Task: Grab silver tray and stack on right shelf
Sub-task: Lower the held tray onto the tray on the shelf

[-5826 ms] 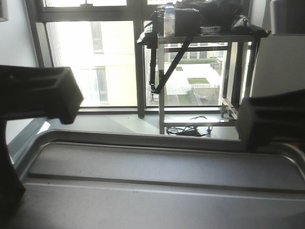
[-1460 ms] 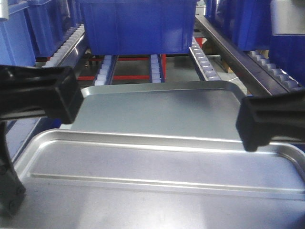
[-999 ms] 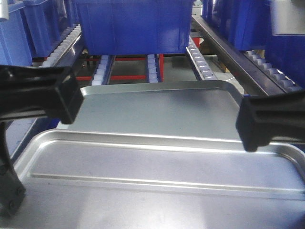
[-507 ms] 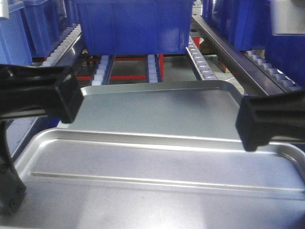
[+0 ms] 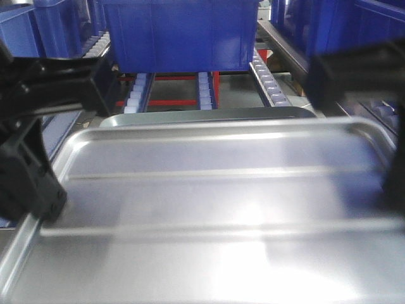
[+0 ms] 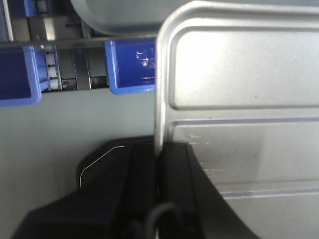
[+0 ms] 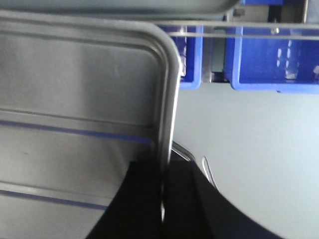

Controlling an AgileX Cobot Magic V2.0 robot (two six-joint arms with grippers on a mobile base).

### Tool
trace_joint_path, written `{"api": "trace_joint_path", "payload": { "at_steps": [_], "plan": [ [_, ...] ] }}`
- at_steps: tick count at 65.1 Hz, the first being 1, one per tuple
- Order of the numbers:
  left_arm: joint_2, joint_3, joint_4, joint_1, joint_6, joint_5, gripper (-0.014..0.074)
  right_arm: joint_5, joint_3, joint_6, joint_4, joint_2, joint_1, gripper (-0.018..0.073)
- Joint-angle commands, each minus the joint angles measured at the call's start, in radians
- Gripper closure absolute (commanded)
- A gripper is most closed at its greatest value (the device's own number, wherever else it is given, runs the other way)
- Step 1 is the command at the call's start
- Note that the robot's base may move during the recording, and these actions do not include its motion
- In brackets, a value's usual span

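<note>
The silver tray (image 5: 221,202) with two long ridges fills the lower front view, held level between both grippers. My left gripper (image 6: 159,149) is shut on its left rim (image 6: 160,99). My right gripper (image 7: 164,167) is shut on its right rim (image 7: 169,99). In the front view the left gripper (image 5: 38,158) and the right gripper (image 5: 354,69) are dark shapes at the tray's sides. The right shelf's roller rails (image 5: 266,76) slope away just beyond the tray's far edge. Its steel front bar (image 7: 249,30) lies under the tray's far end.
Another metal tray (image 5: 209,116) lies on the rollers, mostly hidden under the held one. A big blue bin (image 5: 180,35) stands behind it, with more blue bins (image 5: 57,25) at both sides. Blue bins (image 6: 132,67) also hang below the bar.
The held tray has moved forward and up in view, and now covers most of the tray lying on the rollers. Both grippers shifted upward with it and stay shut on its rims.
</note>
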Motion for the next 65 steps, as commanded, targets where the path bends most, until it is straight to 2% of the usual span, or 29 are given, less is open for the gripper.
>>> {"api": "trace_joint_path", "payload": {
  "at_steps": [1,10,21,41,53,65],
  "plan": [
    [0.002,-0.025,-0.028,0.079,0.129,-0.067,0.0697,-0.074,-0.063,-0.074,-0.048,-0.009,-0.091,0.0490],
    [0.044,-0.057,-0.100,0.181,0.270,-0.168,0.0697,-0.153,-0.092,-0.173,-0.033,0.029,-0.191,0.0490],
    [0.147,-0.150,-0.130,0.257,0.363,-0.218,0.0695,-0.288,-0.130,-0.246,-0.033,0.133,-0.301,0.0488],
    [0.388,-0.342,-0.125,0.316,0.373,-0.281,0.0695,-0.503,-0.218,-0.248,-0.033,0.336,-0.421,0.0488],
    [0.491,-0.405,-0.125,0.339,0.373,-0.276,0.0696,-0.516,-0.264,-0.248,-0.033,0.429,-0.441,0.0488],
    [0.502,-0.412,-0.124,0.342,0.373,-0.270,0.0697,-0.528,-0.268,-0.248,-0.033,0.458,-0.441,0.0488]
  ]
}}
